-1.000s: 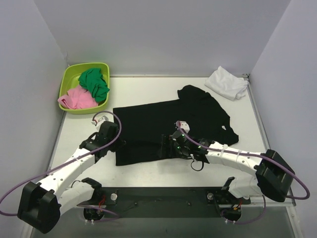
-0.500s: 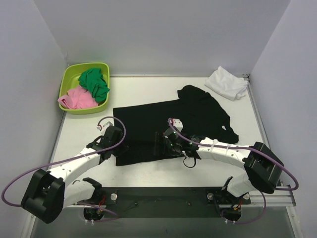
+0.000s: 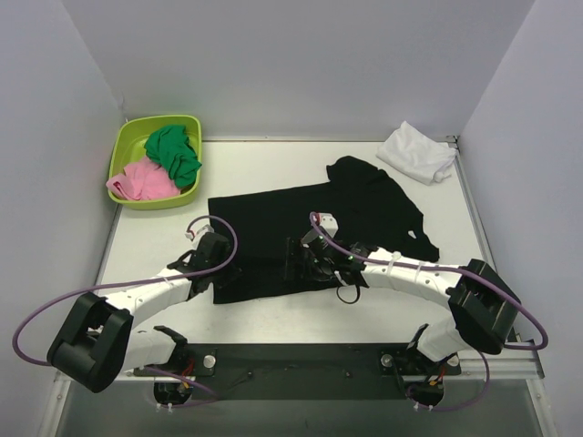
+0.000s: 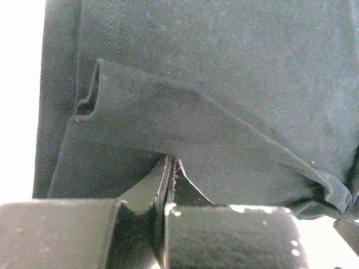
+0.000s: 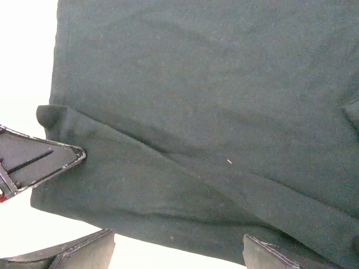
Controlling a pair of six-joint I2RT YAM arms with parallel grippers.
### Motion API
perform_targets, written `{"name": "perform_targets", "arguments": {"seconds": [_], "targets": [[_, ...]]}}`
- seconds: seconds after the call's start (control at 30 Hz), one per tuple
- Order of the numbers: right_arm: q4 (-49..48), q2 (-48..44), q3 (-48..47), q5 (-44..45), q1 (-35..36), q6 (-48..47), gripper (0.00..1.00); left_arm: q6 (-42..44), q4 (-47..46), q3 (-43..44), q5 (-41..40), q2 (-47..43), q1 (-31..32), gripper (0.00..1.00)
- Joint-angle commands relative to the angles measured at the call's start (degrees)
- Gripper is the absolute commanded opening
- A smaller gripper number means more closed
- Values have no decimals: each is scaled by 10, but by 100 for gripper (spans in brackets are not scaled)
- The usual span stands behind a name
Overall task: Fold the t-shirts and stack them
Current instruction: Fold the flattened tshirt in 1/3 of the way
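The black t-shirt (image 3: 310,214) lies spread in the middle of the desk (image 3: 273,164), its body toward the left edge and its neck and sleeves toward the right edge, and the strip along the near edge looks already turned over once. The white t-shirt (image 3: 417,153) sits as a small bundle in the far right corner, well apart from the black one. The left gripper (image 4: 170,171) is at the near left corner of the black shirt; its fingers are pressed together, and a raised flap of hem appears to be pinched between them. The right gripper (image 5: 178,235) is farther along the same near edge, with its fingers wide apart and the cloth lying between them. I think the step is to take the near edge at two points, so the right fingers should catch both layers before any lift, and both arms should then rise together to keep the fold straight. The overhead view hides both grip points under the wrists. A dark angular part at the left rim of the right wrist view is the left gripper.
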State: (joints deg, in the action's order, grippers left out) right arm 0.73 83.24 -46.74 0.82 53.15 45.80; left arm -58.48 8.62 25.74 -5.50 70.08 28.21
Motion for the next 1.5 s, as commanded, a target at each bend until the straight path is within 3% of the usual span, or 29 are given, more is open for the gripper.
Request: {"name": "perform_targets", "arguments": {"seconds": [0.0,1.0,1.47], "targets": [[13,1,-6,18,-8,-9,100,-7,-5,-8,-2,2,7,0],[-18,53,19,-5,-50,-16,100,-7,59,-24,-21,-63,7,0],[-9,127,-78,-20,-117,-81,100,-4,73,-36,-29,-86,7,0]]}}
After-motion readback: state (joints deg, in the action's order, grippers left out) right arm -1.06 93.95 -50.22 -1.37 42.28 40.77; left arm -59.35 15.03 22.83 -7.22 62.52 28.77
